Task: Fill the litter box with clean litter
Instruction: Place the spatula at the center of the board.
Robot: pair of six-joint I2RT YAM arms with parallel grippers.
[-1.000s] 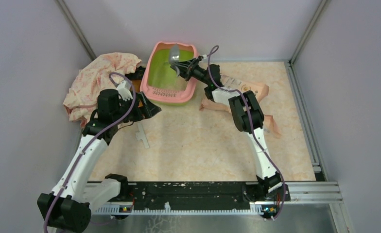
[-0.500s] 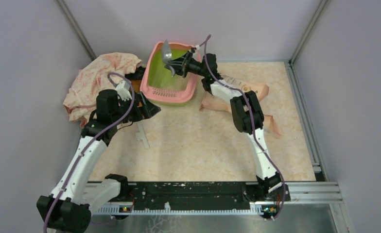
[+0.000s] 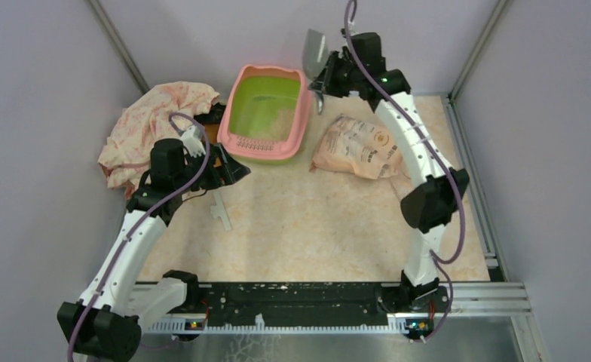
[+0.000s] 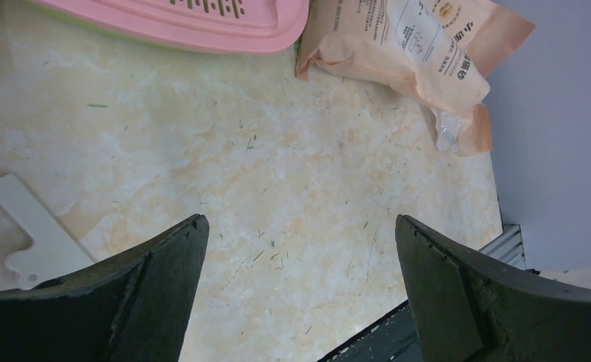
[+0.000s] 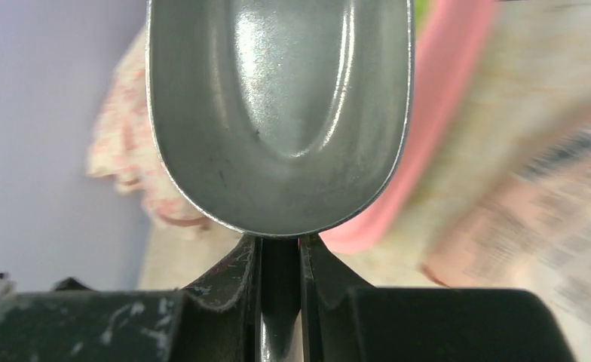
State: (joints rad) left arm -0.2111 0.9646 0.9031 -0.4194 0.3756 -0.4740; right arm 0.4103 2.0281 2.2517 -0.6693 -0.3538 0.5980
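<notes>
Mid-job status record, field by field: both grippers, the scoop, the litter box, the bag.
right gripper: shut on metal scoop handle, held up near the box's far right corner
scoop bowl: empty
left gripper: open, holding nothing, over the table
litter box: pale litter patch inside, green floor mostly showing
bag: lying flat, right of the box

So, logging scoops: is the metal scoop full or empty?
Empty: in the right wrist view the metal scoop shows a bare bowl, no granules.
</notes>
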